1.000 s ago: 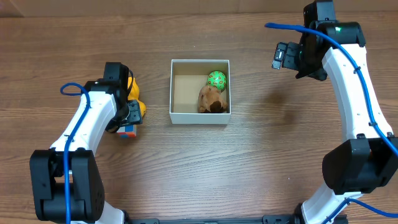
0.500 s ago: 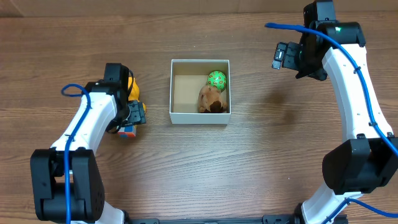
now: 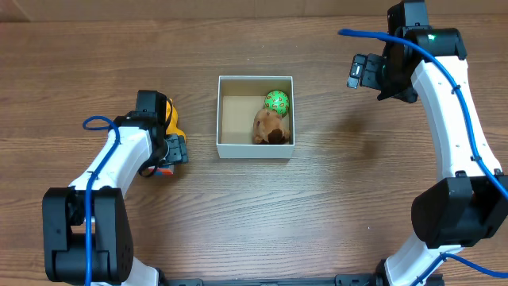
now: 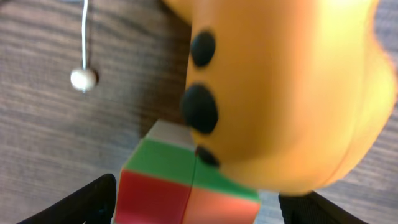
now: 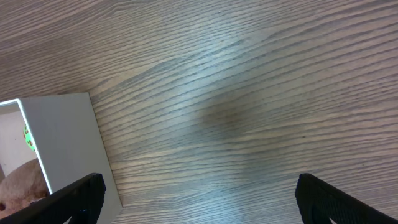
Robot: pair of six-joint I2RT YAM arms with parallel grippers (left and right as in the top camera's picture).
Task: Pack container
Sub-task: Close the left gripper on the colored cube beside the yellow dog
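Far left: left gripper low over the table, claw spread wide and pinching nothing, bracketing a multicoloured cube and a yellow toy pressed against it. Looks like the pick-up step for one of that pair. Best to commit to a single target: centre on the cube alone or the toy alone, drop low, and close squarely without nudging or trapping the neighbour. Then lift well above the thin wall before crossing over.

Mid-table: the container, open top up, near that pair but apart from it. Inside, toward its right side, a green ball touching a brown plush. Left half bare cardboard, so aim there.

Upper right: right gripper, claw likewise spread and empty, over bare wood beside the box, not above it.

Tally — one container; two toys inside; outside, one cube, one yellow toy and a white bead on a string; two grippers.
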